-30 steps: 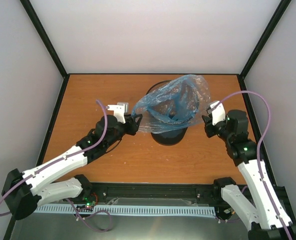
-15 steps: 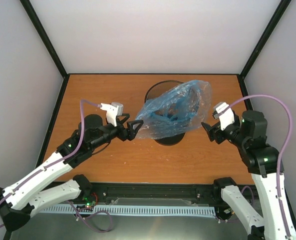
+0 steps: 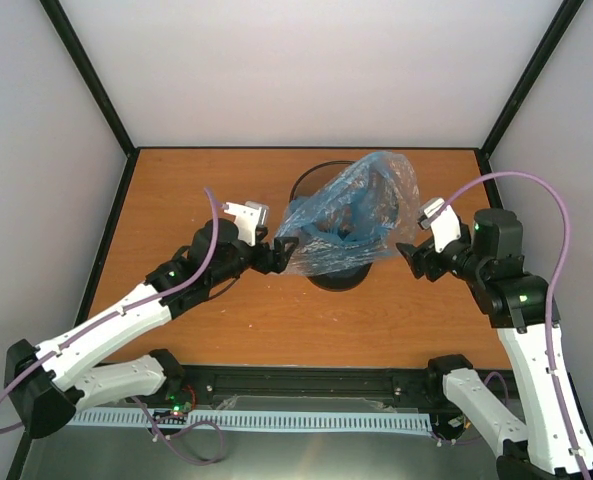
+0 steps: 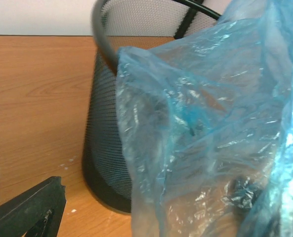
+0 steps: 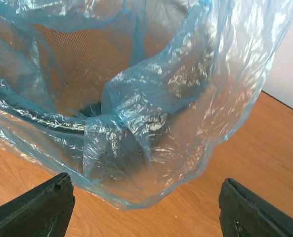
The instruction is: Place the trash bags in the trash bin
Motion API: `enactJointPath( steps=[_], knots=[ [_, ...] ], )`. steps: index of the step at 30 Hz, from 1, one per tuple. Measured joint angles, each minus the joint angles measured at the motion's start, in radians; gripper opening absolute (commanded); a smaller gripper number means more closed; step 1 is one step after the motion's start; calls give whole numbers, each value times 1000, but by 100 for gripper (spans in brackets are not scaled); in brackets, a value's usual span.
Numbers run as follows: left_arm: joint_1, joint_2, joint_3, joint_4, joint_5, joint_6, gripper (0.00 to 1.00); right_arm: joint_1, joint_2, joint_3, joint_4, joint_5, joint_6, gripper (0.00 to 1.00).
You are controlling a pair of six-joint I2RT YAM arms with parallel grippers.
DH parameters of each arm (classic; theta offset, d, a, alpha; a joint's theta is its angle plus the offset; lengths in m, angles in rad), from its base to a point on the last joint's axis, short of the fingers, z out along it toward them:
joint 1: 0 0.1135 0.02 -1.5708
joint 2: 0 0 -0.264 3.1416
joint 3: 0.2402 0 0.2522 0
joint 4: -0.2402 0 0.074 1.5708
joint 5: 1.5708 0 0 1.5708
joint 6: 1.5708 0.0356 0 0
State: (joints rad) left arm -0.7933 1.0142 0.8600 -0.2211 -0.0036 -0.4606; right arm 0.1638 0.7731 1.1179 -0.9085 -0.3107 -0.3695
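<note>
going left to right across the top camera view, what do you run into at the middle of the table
left gripper → trash bag → right gripper; the trash bin overlaps the bag, so it has no clear place in the order

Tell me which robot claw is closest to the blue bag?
The left gripper: from above, its tips overlap the edge of the trash bag, while the right gripper sits just short of it.

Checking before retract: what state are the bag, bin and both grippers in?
trash bag: bunched over the bin's mouth, not fully inside
trash bin: upright, mouth partly covered
left gripper: fingers open, at the bag's edge
right gripper: fingers open, empty
</note>
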Motion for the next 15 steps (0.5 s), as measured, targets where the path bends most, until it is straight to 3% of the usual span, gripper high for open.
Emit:
enactJointPath(
  steps=[15],
  knots=[
    [0,11,10,71,-101,72,98,0,69,23,27,0,13,81]
  ],
)
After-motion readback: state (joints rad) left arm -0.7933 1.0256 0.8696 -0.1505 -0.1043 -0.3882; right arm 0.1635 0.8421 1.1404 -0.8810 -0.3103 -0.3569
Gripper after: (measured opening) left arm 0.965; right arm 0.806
